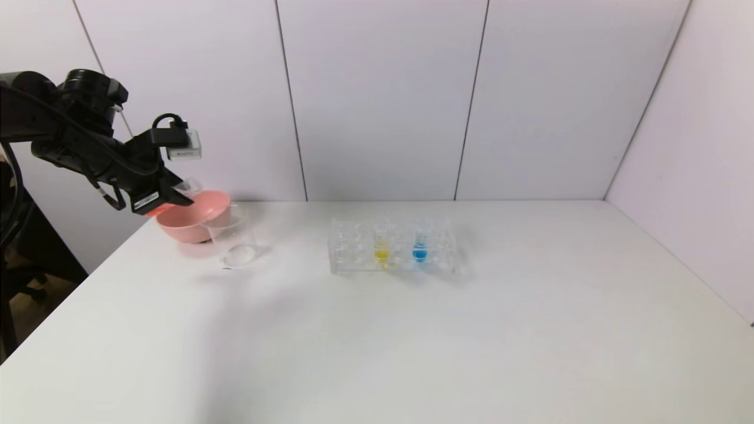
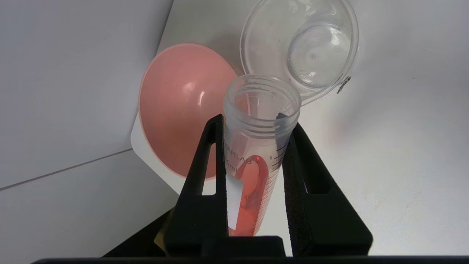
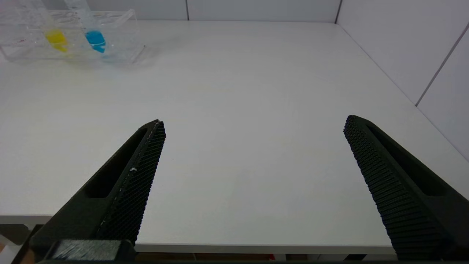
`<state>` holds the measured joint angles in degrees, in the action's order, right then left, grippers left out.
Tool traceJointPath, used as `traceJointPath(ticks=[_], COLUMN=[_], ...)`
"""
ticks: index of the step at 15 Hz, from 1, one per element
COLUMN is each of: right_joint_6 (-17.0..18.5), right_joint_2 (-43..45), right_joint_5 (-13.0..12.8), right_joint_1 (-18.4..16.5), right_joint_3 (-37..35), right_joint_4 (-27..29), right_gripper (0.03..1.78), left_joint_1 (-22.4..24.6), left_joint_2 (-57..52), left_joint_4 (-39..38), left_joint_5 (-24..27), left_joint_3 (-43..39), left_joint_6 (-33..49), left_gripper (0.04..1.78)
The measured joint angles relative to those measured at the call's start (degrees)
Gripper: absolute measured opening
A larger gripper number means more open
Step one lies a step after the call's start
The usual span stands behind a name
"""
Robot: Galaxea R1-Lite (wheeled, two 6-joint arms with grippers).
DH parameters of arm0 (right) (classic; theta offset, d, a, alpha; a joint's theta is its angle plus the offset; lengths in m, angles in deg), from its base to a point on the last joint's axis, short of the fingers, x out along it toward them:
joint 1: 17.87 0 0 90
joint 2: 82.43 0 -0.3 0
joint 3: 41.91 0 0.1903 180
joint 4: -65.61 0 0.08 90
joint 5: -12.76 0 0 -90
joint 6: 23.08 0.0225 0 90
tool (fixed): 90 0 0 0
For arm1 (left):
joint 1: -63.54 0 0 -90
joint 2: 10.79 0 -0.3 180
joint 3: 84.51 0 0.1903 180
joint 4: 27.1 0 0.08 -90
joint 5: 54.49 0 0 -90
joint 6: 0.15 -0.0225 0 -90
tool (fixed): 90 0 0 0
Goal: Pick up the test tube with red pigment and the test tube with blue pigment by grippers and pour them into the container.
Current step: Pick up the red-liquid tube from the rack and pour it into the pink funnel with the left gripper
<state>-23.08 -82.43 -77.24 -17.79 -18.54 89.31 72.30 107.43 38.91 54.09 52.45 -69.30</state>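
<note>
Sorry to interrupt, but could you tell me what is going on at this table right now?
The left tool is shut on the test tube with red pigment, held tilted above the container, a clear beaker beside the pink bowl. The red liquid sits in the tube's lower part and the beaker looks empty. The test tube with blue pigment stands in the rack next to a yellow tube. The right tool is open, low over the table's near edge.

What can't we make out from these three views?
- Head view: the red tube is hidden behind the left hand.
- Left wrist view: the tube's lower end is covered by the hand's base.
- Head view: the right hand is out of frame.
- Beaker: whether it holds liquid is unclear.
</note>
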Motion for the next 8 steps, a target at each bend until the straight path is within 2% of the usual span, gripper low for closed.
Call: traceJointPath(ticks=[8], right_joint_6=[0.00], right_joint_2=[0.00], right_joint_5=[0.00], right_joint_1=[0.00], right_joint_3=[0.00], right_joint_4=[0.00], right_gripper=[1.77], left_joint_1=[-0.69], left_joint_2=[0.10], left_joint_4=[-0.09], left_joint_5=[-1.08], left_joint_3=[0.40], left_joint_6=[-2.89], left_gripper=[0.45])
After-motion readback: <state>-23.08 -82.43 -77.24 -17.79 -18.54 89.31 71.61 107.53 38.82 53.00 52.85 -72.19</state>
